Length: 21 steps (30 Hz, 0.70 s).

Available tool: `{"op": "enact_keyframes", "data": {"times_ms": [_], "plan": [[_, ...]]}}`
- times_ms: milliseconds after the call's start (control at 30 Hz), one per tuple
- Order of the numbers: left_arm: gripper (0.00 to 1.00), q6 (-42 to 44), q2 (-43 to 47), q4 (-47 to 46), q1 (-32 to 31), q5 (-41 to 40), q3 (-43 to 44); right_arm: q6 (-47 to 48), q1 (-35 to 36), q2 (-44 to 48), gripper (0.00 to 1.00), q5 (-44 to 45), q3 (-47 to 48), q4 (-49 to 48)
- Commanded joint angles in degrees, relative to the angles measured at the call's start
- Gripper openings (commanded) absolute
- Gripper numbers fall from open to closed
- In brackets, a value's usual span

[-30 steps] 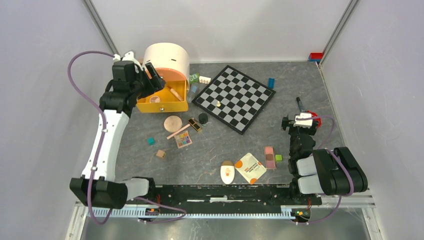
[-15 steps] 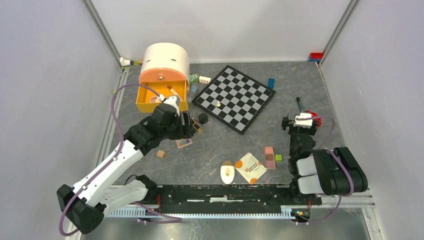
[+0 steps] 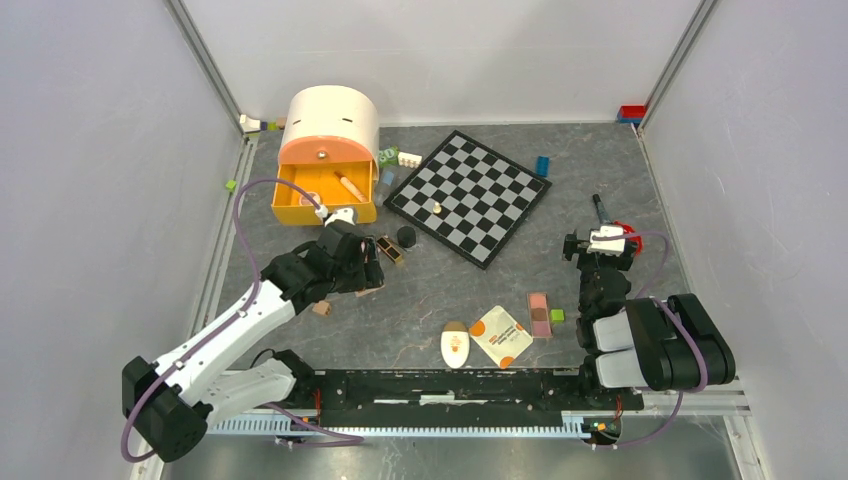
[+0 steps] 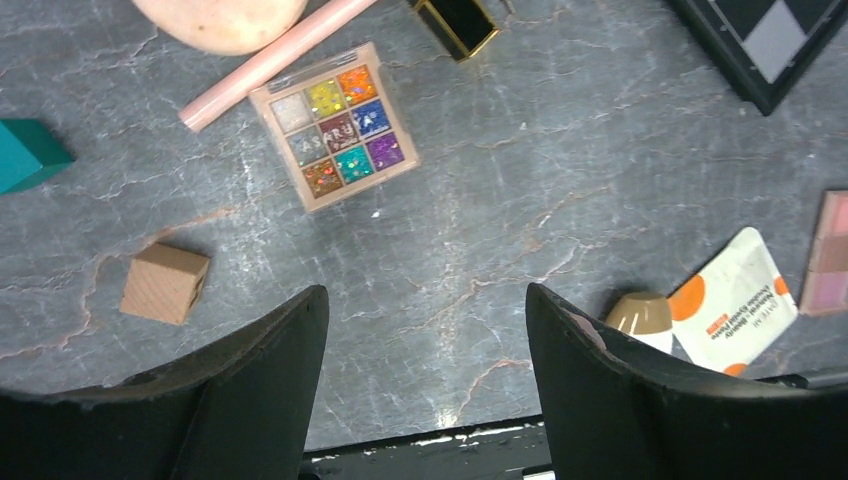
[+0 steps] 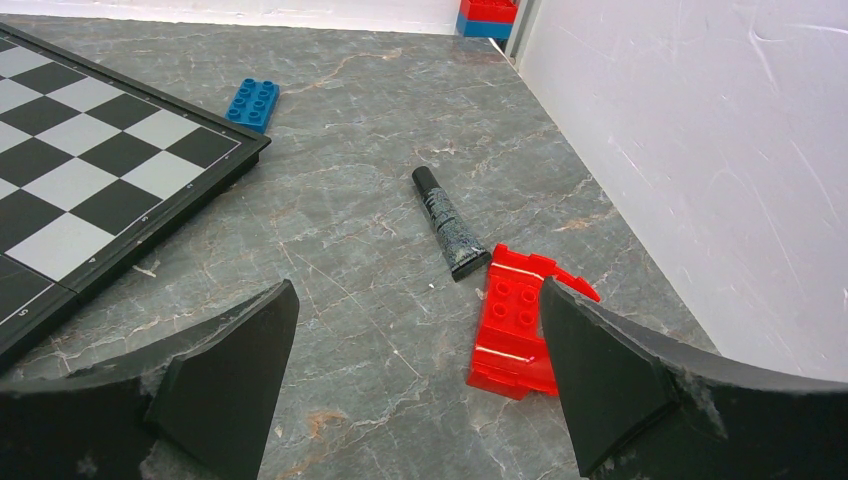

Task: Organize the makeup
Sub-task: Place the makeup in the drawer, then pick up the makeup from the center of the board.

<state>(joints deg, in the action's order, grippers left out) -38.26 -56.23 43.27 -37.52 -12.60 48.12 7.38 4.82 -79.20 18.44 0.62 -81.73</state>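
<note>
Multicoloured square eyeshadow palette (image 4: 333, 125) flat, upper left of the left wrist view, just ahead of the left gripper (image 4: 425, 295), spread wide and empty. One peach brush (image 3: 350, 185) already in the orange drawer (image 3: 300, 214), upper left overhead. White-orange sachet (image 3: 500, 335), cream oval (image 3: 455, 346) and pink-brown blush palette (image 3: 539, 312) loose lower centre. Right gripper (image 5: 418, 290) wide, empty. Barely begun, seemingly.

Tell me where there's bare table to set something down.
Free: the stretch between eyeshadow palette, wooden cube and white-orange sachet; also between chessboard and blush palette. Crowded: beyond the eyeshadow palette, around the peach compact, pink stick and black case.
</note>
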Motion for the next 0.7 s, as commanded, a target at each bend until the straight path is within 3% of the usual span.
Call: {"op": "enact_keyframes", "data": {"times_ms": [0,233,500,667], "plan": [[0.79,-3.8,-0.7,0.4,-0.3,-5.2,0.0,0.5,-0.1,0.3,0.97,-0.3,-6.7,-1.8],[0.87,-9.9,-0.6,1.7,0.1,-12.0,-2.6,0.5,-0.1,0.4,0.98,-0.3,-6.7,-1.8],[0.88,-5.8,-10.8,-3.0,0.2,-10.7,1.7,0.5,-0.1,0.3,0.98,-0.3,-6.8,-1.8],[0.88,-8.9,-17.3,-7.5,0.2,-11.1,5.2,0.5,-0.1,0.3,0.97,-0.3,-6.7,-1.8]]}}
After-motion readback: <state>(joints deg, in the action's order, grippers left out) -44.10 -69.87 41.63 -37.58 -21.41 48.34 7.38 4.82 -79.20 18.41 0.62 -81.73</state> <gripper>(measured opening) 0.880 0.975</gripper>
